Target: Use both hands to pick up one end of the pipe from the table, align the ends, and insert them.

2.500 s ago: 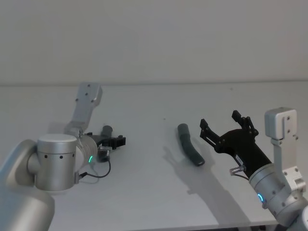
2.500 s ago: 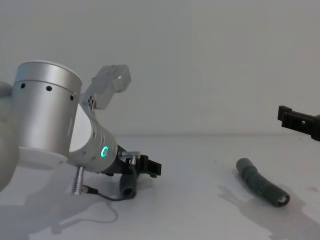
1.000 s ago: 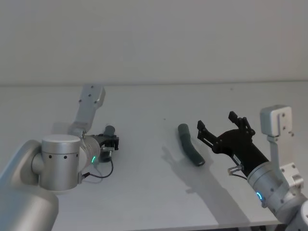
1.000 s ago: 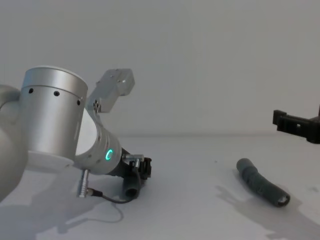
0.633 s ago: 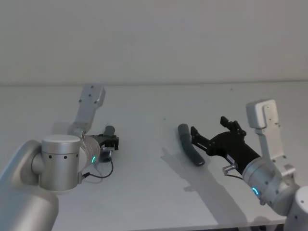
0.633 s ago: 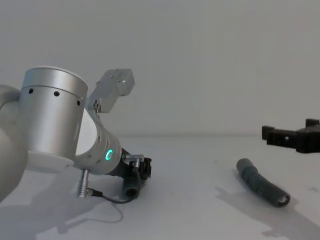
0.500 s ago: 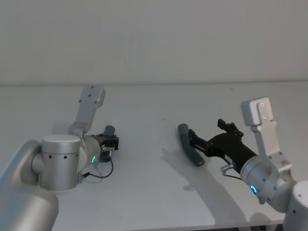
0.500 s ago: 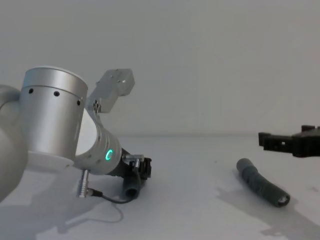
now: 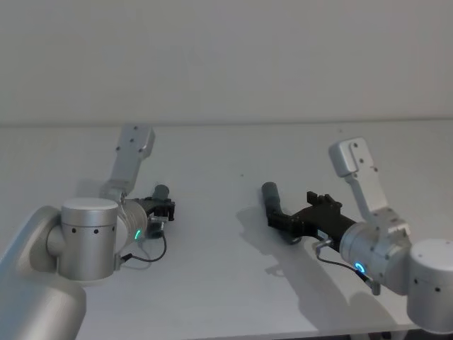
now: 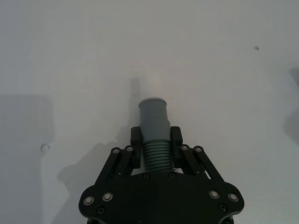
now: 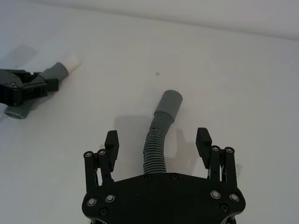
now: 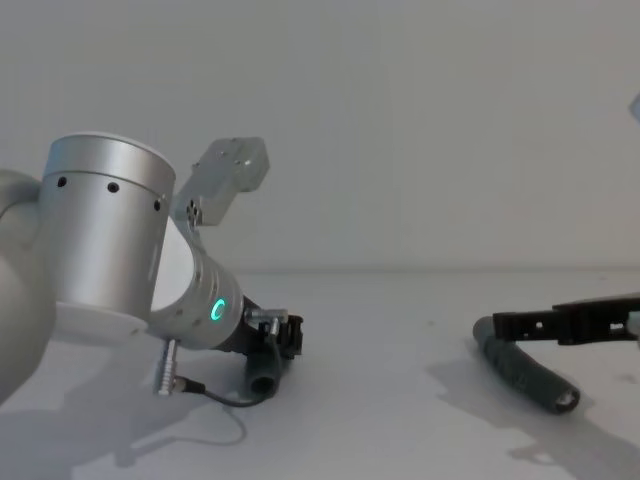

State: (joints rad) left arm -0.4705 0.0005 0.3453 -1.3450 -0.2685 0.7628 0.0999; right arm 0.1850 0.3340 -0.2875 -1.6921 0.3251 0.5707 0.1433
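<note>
Our left gripper low over left of table, clamped tight on ribbed part of one pipe piece. Its smooth collar end sticks out past fingertips, away from wrist. We cannot tell whether this piece touches table. Well apart on right, our right gripper still above table, fingers spread wide. They straddle ribbed middle of second pipe piece, which lies flat, and do not touch it. Farther out, its far collar points away from us.

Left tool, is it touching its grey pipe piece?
Touching. The left wrist view shows the left tool shut, fingers pressing both sides of the pipe piece.
</note>
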